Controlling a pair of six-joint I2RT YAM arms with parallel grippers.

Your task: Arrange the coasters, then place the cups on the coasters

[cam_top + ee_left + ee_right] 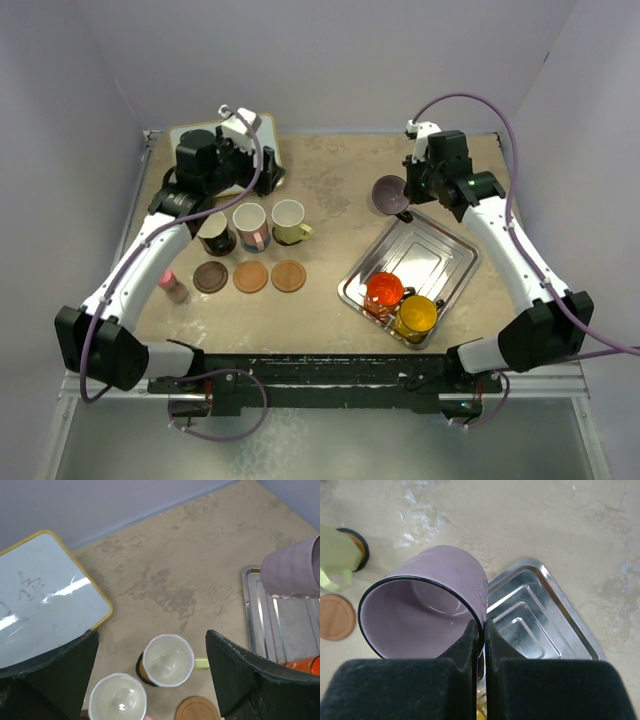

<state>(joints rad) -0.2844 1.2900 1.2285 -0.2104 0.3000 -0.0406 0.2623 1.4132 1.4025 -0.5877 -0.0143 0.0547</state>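
Three cups stand in a row: black (pixel 216 233), pink (pixel 251 227) and yellow-green (pixel 289 222). The yellow-green cup (pixel 168 660) rests on an orange coaster with a black rim (pixel 139 672). In front of the row lie a dark brown coaster (pixel 210 277) and two tan coasters (pixel 251 277) (pixel 288 276). My left gripper (pixel 151 640) hangs open above the row, holding nothing. My right gripper (pixel 481 630) is shut on the rim of the smoky purple cup (pixel 430 600), held tilted above the tray's far corner. A red-orange cup (pixel 384 292) and a yellow cup (pixel 415 316) stand in the tray.
The metal tray (pixel 440 250) lies at the right. A yellow-framed whiteboard (pixel 40 595) lies at the back left, under my left arm. A small pink bottle (pixel 173 286) stands left of the coasters.
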